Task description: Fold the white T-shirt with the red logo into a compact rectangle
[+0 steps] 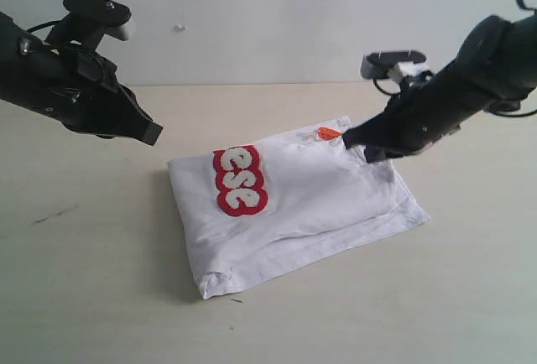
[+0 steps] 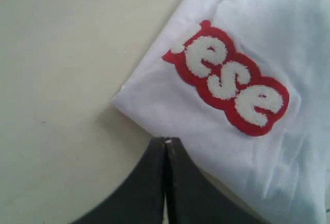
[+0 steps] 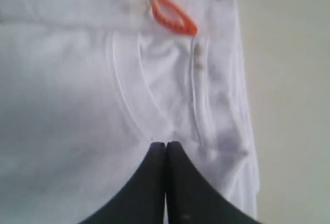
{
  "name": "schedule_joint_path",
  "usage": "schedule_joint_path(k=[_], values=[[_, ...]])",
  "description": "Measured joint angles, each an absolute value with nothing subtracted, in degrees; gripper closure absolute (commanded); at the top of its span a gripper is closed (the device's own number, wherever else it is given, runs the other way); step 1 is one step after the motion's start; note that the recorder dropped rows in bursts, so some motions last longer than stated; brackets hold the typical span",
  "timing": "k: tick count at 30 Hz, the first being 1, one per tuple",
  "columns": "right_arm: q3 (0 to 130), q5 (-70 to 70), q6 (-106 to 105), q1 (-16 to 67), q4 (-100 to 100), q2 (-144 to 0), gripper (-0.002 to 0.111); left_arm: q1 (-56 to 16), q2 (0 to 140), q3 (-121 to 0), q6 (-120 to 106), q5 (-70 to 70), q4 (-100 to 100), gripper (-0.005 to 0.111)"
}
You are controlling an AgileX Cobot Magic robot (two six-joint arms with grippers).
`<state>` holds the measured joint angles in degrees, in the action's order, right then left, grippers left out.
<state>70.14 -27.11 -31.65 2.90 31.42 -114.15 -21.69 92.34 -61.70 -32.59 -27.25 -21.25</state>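
The white T-shirt [image 1: 302, 205] lies folded into a rough rectangle on the table, its red logo [image 1: 238, 179] showing the letters "ese" on top near the left end. An orange neck tag [image 1: 328, 133] sits at the far edge. My left gripper [image 1: 151, 133] hangs shut above the table, left of the shirt, holding nothing. My right gripper [image 1: 351, 139] is shut and empty just above the shirt's far right part, beside the tag. The left wrist view shows the logo [image 2: 232, 79] and the shirt's corner [image 2: 121, 102]; the right wrist view shows the tag [image 3: 174, 15] and white cloth [image 3: 77, 110].
The pale wooden table [image 1: 84, 297] extends around the shirt on all sides. A light wall [image 1: 268, 20] stands behind it. A faint dark scuff [image 1: 54, 213] marks the table at the left.
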Motion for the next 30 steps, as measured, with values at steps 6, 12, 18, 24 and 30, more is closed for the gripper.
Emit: schedule_joint_path(k=[6,12,18,24,30], values=[[65.92,-24.19,-31.29,2.9,30.14,-118.14,0.108,-21.69,88.42,-60.12,-32.59,-27.26,-21.5,0.107],[65.66,-24.11,-30.62,2.9,30.25,-117.78,0.108,-21.69,84.19,-58.82,-32.59,-26.63,-22.31,0.107],[64.91,-26.6,-30.62,2.9,31.05,-111.65,0.108,-21.69,78.3,-57.26,-32.59,-24.94,-23.5,0.107],[61.03,-21.4,-30.62,2.9,32.67,-96.26,0.108,-21.69,69.0,-53.36,-32.59,-19.49,-26.18,0.107],[54.17,-13.27,-30.48,2.9,34.98,-80.83,0.108,-21.69,58.83,-49.17,-32.59,-16.69,-29.02,0.107]])
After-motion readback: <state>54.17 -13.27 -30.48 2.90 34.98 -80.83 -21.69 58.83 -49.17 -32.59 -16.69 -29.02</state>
